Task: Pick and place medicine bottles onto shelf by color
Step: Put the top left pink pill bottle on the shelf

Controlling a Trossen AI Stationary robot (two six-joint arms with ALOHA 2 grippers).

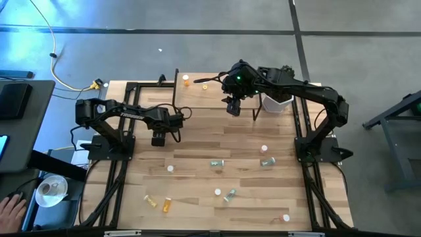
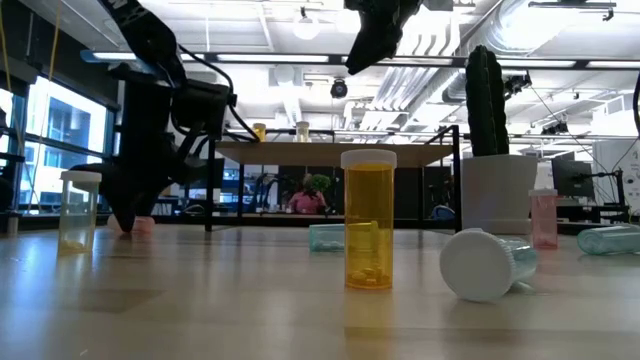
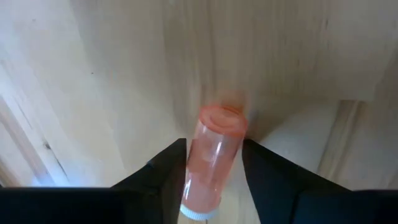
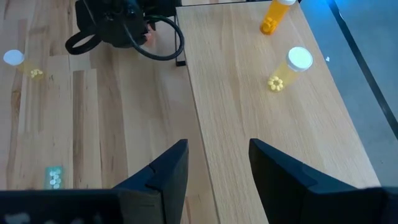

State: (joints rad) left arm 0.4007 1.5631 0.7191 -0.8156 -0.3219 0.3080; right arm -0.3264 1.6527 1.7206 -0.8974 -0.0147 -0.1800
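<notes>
Left gripper [image 3: 211, 168]: down at the tabletop, left of centre, its two dark fingers [image 3: 166, 171] standing on either side of a pink bottle [image 3: 213, 163]; both fingers are close against the bottle's sides, though whether they actually press it I cannot tell.
Pink bottle: lies between the left fingers, white cap toward the wrist, base pointing away over the wood.
Right gripper [image 4: 214, 168]: hangs above the shelf [image 4: 261, 106] near the back of the table, fingers parted with bare board showing between them, holding nothing.
Shelf: light board at the table's back edge; an orange bottle [image 4: 274, 14] stands on it, and a yellow bottle [image 4: 289, 65] with a white cap sits just beside that.
Table [image 1: 197, 151]: more bottles are scattered well apart across the front half, some green, some orange, some showing only white caps.
Low view: an orange bottle [image 2: 369, 217] stands upright in front, and a greenish one [image 2: 487, 262] lies tipped just beside it.
White pot [image 1: 277, 103]: stands at the shelf's right end, holding a cactus [image 2: 486, 100].
</notes>
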